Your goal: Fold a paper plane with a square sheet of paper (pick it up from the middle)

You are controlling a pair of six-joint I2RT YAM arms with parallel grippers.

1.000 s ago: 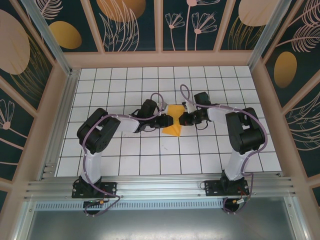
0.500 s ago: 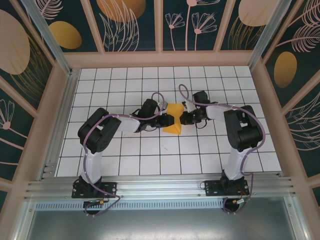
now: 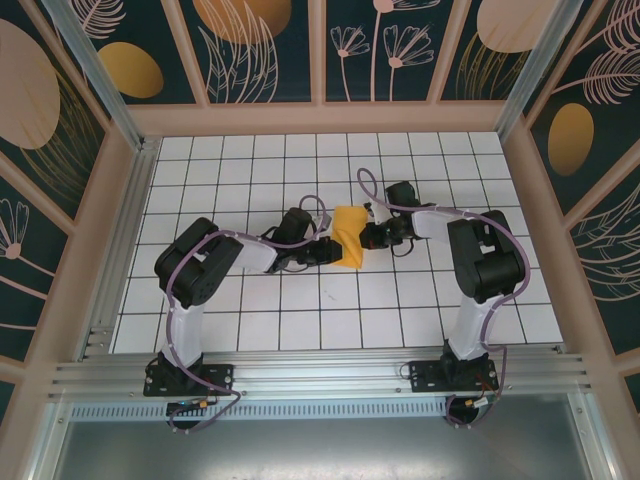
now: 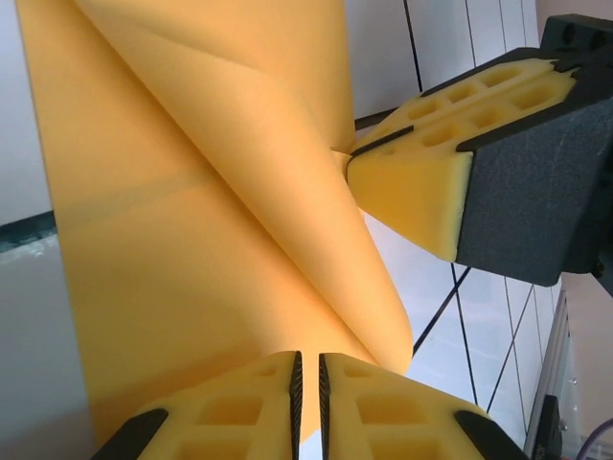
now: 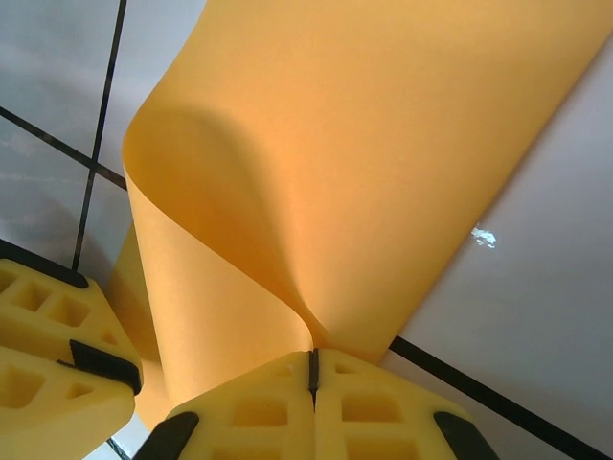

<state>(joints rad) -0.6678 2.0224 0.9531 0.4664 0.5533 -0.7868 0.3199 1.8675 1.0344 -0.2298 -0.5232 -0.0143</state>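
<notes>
White tile table (image 3: pixel 250 310), black grid lines, boxed in by dark floral wall panels (image 3: pixel 270 50).

Top view: left arm (image 3: pixel 195 265) and right arm (image 3: pixel 485 260) both reach in toward the middle of the table. Their heads meet from opposite sides at an orange sheet (image 3: pixel 349 238). The sheet sits near the table's centre, between the two arms and a little toward the far side. From up here it reads as a small bunched shape; its curl and the grip point are too small to make out.

Left wrist view: the sheet is close up, bowed into a long soft fold running corner to corner, with the tile showing past it. The left gripper (image 4: pixel 306 369) is at the bottom edge, its yellow foam pads (image 4: pixel 230 402) drawn almost together with a thin slit left between them. The sheet's lower edge runs into that slit and isn't pinched there yet. The other arm's pad tip bites the sheet's far edge at upper right.

Right wrist view: the sheet rises and rolls over to the left in a smooth curve, and the fold narrows to a point right at the right gripper (image 5: pixel 312 369). Its pads are pressed fully together, down to a hairline seam, with the sheet clamped in it. The left arm's pads sit at lower left, against the sheet's underside.
</notes>
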